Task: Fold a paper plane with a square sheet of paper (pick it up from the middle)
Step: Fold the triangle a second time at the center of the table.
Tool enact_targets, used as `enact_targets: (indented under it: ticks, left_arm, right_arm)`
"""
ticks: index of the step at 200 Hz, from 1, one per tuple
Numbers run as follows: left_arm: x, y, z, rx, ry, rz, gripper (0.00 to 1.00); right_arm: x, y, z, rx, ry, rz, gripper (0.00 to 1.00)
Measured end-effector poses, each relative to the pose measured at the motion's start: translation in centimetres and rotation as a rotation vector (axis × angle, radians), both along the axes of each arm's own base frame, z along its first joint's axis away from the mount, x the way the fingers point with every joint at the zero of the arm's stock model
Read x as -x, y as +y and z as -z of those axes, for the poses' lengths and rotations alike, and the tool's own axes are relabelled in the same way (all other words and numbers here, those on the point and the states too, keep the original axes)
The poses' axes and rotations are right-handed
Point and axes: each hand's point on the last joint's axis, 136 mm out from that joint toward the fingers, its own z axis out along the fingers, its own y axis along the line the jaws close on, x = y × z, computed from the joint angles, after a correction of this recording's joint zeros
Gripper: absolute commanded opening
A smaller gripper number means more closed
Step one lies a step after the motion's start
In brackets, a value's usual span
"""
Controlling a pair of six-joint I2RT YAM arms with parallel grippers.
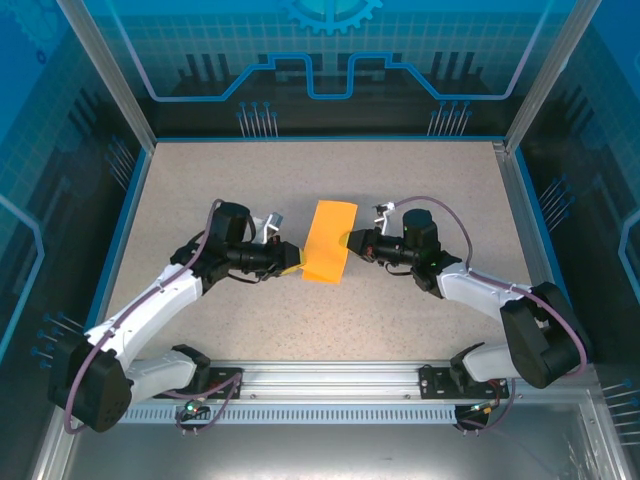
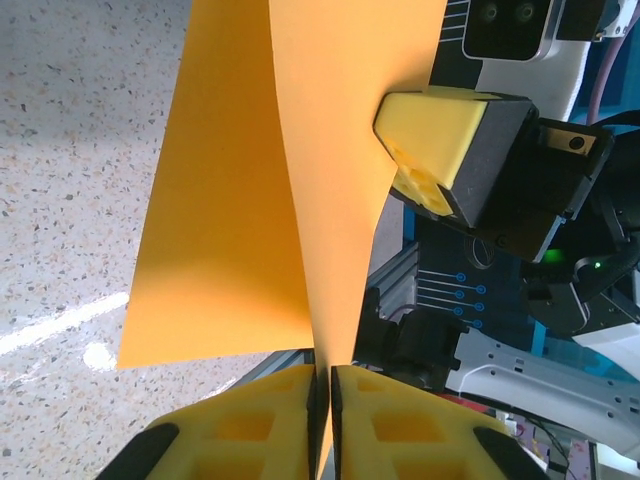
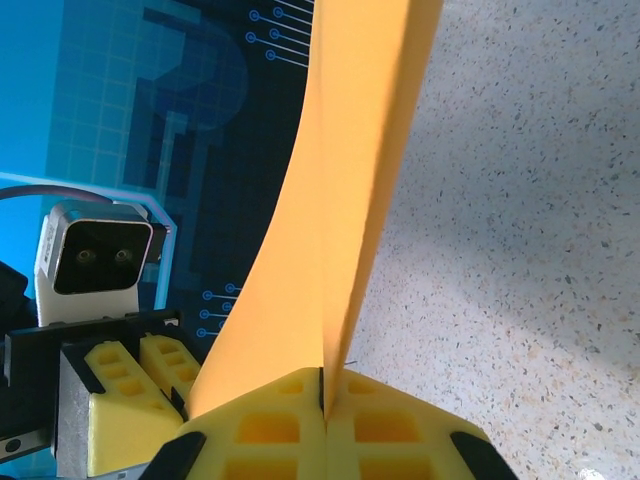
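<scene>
On the left of the speckled beige table (image 1: 200, 180), the left gripper (image 1: 293, 265) has its yellow foam pads (image 2: 250, 425) slightly open, closing on the lower left edge of the thin orange-yellow sheet of paper (image 1: 330, 243). The sheet hangs mid-table between the 2 arms, doubled over into 2 layers that splay apart. It does not touch the surface. On its right edge, the right gripper (image 1: 349, 243), black-bodied with yellow foam pads (image 3: 390, 430), is clamped on the paper, facing the left one.
</scene>
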Motion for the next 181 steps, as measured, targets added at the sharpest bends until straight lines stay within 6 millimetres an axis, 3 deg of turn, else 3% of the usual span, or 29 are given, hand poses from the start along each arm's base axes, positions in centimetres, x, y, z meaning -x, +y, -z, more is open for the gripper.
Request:
enact_targets:
  ticks: [95,181]
  left_arm:
    - [0.7,0.5,0.9,-0.048,0.023,0.011,0.04]
    - [1.0,0.9,2.9,-0.107,0.073,0.031,0.04]
  right_arm:
    - [0.2,0.0,0.5,0.023,-0.001,-0.010,0.01]
    - [0.5,1.2,0.8,0.063,-0.037,-0.068,0.02]
